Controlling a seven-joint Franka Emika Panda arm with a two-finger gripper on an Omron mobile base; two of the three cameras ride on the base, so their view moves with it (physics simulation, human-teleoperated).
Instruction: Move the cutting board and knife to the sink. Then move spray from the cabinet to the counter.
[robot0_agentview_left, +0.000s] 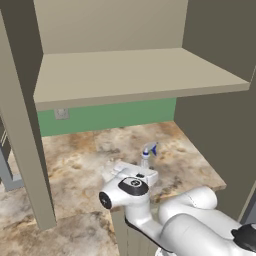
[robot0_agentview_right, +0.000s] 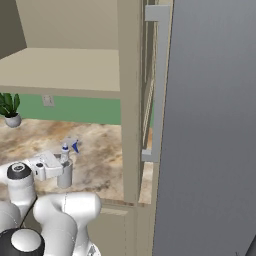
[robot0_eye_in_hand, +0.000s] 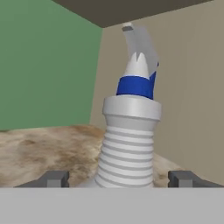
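Between the closed fingers (robot0_eye_in_hand: 56, 179), the spray (robot0_eye_in_hand: 129, 135) upright on the counter (robot0_agentview_left: 75, 165), held by both.

Spray (robot0_eye_in_hand: 130, 131) base cut off — hand view's bottom.

No readable text anywhere I look.

The spray (robot0_eye_in_hand: 131, 127) right in front of my hand (robot0_eye_in_hand: 118, 179) has a plain ribbed grey neck, a solid blue collar and a white nozzle, none of them printed with any label, brand or number. From behind me, the same bottle at the centre of the frame is too small to show any marking. The small grey wall plate (robot0_agentview_left: 61, 114) on the green backsplash, at the left under the shelf, is blank. The cabinet (robot0_agentview_left: 135, 75) panels in the upper half of the frame and the marbled tabletop (robot0_agentview_left: 75, 165) carry pattern only, no lettering or signs.
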